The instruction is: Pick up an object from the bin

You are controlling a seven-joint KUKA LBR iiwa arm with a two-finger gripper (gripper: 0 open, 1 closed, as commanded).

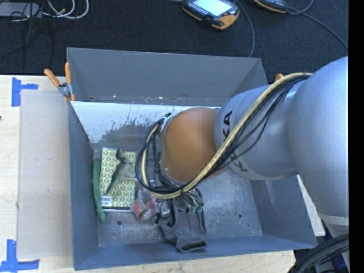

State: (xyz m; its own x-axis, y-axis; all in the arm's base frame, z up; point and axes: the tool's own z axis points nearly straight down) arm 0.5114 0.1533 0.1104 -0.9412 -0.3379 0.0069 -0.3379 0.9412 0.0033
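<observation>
My gripper [169, 207] reaches down under the orange wrist cover into the front middle of the bin. It stands over a small pinkish clear-wrapped thing [143, 207] and the upper edge of a dark grey crumpled cloth [185, 231] that lies by the front wall. Just left of the gripper a flat packet with a green and white pattern [116, 178] rests on the bin floor. The wrist cover and cables hide most of the gripper.
A thin green strip [96, 193] lies along the left side of the patterned packet. The arm comes in from the right and covers the bin's middle and right. Bare floor shows at the front right and along the back.
</observation>
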